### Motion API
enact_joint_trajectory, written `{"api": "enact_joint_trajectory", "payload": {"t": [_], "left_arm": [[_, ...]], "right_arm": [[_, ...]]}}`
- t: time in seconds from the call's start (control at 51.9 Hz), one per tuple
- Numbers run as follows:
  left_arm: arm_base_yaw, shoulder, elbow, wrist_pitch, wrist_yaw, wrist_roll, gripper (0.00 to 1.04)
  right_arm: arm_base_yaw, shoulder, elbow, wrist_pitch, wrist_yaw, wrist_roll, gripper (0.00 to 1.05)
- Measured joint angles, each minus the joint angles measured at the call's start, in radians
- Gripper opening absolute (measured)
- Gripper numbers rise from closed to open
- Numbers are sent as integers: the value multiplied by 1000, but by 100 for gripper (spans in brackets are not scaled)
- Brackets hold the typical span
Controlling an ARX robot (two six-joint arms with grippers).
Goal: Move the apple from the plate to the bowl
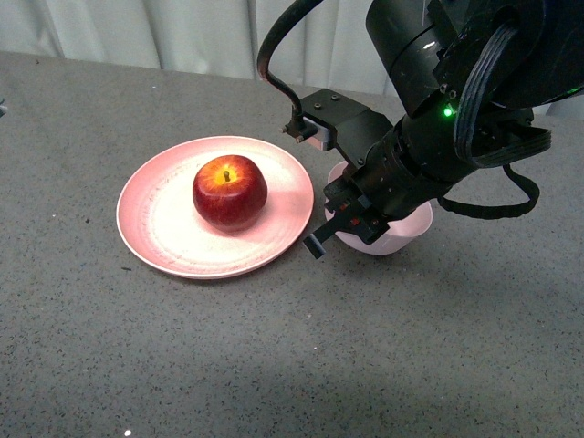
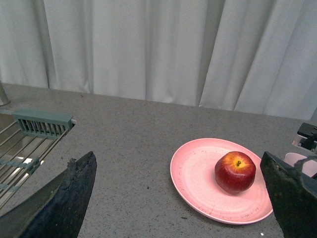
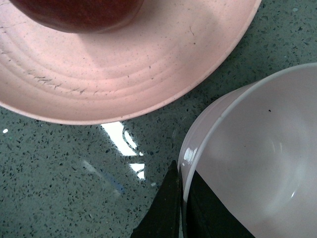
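Observation:
The dark red apple [image 1: 229, 192] [image 2: 235, 171] sits upright near the middle of the salmon-pink plate [image 1: 164, 228] [image 2: 193, 173] [image 3: 148, 74]. Just right of the plate stands the pale pink bowl [image 1: 401, 233] [image 3: 257, 148], mostly hidden in the front view by my right arm. My right gripper [image 1: 351, 219] [image 3: 182, 208] is shut on the bowl's rim nearest the plate, one finger outside the wall and one inside. In the left wrist view my left gripper [image 2: 178, 198] is open, its dark fingers [image 2: 69, 193] wide apart, well short of the plate. Only the apple's lower side shows in the right wrist view.
Everything rests on a grey speckled tabletop [image 1: 274, 356]. White curtains [image 2: 158, 49] hang behind it. A metal wire rack with a grey-green vent piece [image 2: 42, 124] shows in the left wrist view, on the side away from the plate.

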Motion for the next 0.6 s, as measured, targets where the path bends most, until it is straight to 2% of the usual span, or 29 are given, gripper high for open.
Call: {"api": "enact_joint_trajectory", "payload": {"t": [0.193, 0.481, 0.597], "left_arm": [[0, 0, 0, 0, 0, 0, 98], [0, 0, 0, 0, 0, 0, 98], [0, 0, 0, 0, 0, 0, 98]], "right_arm": [[0, 29, 22, 14, 8, 31, 3], [-14, 21, -11, 122, 1, 81, 41], [-38, -36, -81, 207, 3, 141, 65]]}}
